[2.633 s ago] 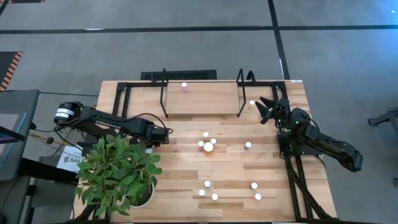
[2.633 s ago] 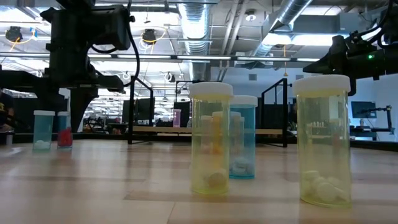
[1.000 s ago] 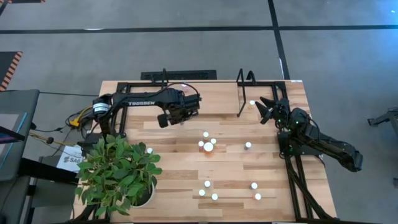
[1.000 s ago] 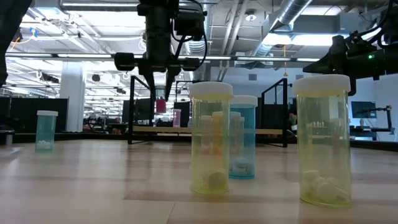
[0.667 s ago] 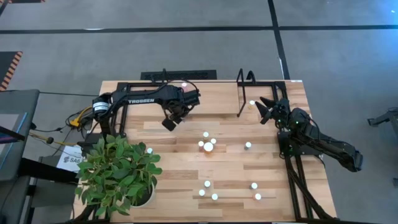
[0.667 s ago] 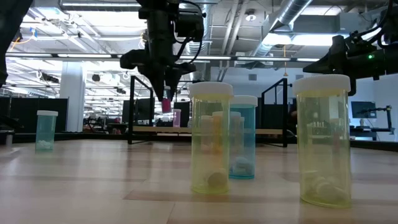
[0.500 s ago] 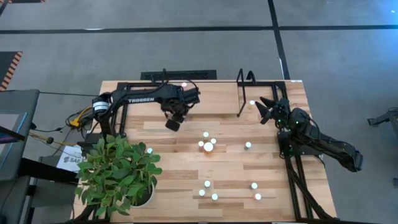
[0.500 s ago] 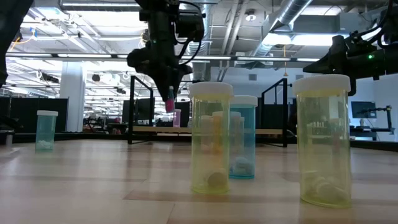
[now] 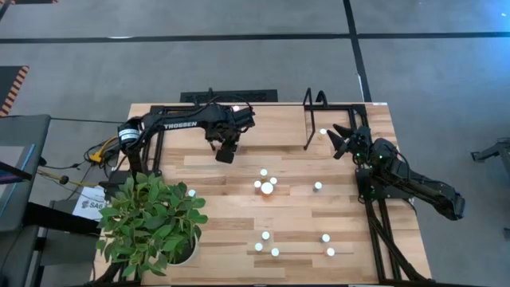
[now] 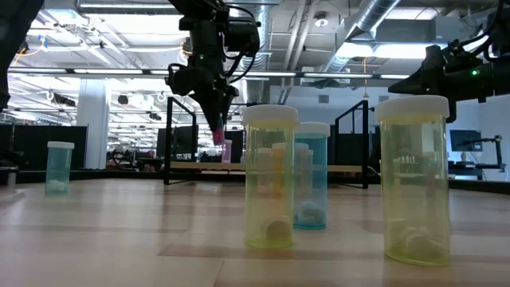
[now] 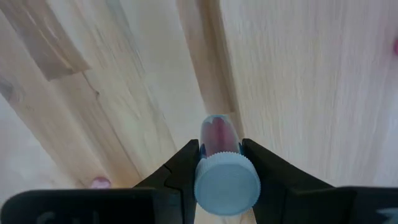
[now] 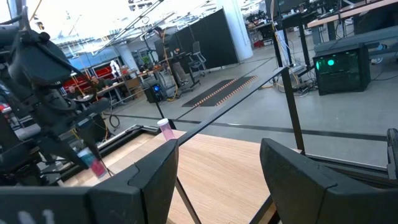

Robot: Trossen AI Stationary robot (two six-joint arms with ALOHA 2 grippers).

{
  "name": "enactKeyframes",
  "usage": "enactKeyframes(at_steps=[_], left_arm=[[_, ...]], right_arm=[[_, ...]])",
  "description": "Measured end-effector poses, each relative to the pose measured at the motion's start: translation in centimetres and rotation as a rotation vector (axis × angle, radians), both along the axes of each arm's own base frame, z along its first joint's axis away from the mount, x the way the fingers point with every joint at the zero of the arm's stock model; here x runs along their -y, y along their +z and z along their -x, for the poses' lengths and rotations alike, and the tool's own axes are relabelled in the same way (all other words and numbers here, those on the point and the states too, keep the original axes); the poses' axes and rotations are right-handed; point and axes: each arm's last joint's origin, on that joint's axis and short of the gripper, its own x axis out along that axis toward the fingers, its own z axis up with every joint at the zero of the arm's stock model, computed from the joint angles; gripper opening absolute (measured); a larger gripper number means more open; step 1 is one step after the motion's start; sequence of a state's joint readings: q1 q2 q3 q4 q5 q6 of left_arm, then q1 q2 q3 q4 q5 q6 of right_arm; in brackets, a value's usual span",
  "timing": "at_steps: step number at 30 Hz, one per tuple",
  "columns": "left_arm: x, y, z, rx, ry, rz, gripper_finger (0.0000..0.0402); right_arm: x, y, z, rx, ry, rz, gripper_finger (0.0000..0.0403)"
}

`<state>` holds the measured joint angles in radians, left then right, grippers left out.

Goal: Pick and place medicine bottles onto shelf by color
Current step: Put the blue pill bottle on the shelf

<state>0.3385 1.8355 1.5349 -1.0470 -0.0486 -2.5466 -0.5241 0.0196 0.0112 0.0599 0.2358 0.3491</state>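
Gripping a blue medicine bottle (image 11: pixel 219 138) by its sides, the left pincer (image 9: pixel 225 151) hangs above the shelf (image 9: pixel 179 134) at the far side of the surface (image 9: pixel 231 219). The left wrist view shows the bottle's pale cap (image 11: pixel 227 181) wedged between the two dark fingers (image 11: pixel 183 163), with the shelf's light wood board below. From the low view the bottle (image 10: pixel 217 131) points down and tilted, well clear of the board. A pink bottle (image 9: pixel 236 109) stands on the shelf just beyond the left pincer.

The right pincer (image 9: pixel 339 137) waits beside the shelf's right end loop (image 9: pixel 313 119) — its fingers (image 12: pixel 149 174) spread wide with nothing between them. A white-capped bottle (image 9: pixel 323 131) stands just by it.

Out on the open surface the other medicine bottles stand upright — a cluster of four caps (image 9: pixel 266 182) near the middle, one (image 9: pixel 318 186) to their right, and five more nearer the front edge. A leafy potted plant (image 9: pixel 151 219) fills the front-left corner.
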Motion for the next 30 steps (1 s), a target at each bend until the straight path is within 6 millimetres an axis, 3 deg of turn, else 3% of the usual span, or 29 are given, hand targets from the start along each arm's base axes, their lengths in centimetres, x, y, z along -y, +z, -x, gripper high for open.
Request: enactKeyframes(at_steps=[10,14,20,30], left_arm=[[-0.9,0.0,0.4,-0.047,-0.233,-0.057,0.0094],[-1.3,0.0,0.2,-0.031,-0.408,-0.097,0.0094],[-1.6,1.3,-0.1,-0.06,-0.669,-0.211,0.0094],[-3.4,2.1,0.8,-0.152,-0.897,-0.289,0.0094]], right_arm=[[0.0,0.0,0.0,0.0,0.0,0.0,0.0249],[0.0,0.0,0.0,0.0,0.0,0.0,0.0249],[0.0,0.0,0.0,0.0,0.0,0.0,0.0249],[0.0,0.0,0.0,0.0,0.0,0.0,0.0249]])
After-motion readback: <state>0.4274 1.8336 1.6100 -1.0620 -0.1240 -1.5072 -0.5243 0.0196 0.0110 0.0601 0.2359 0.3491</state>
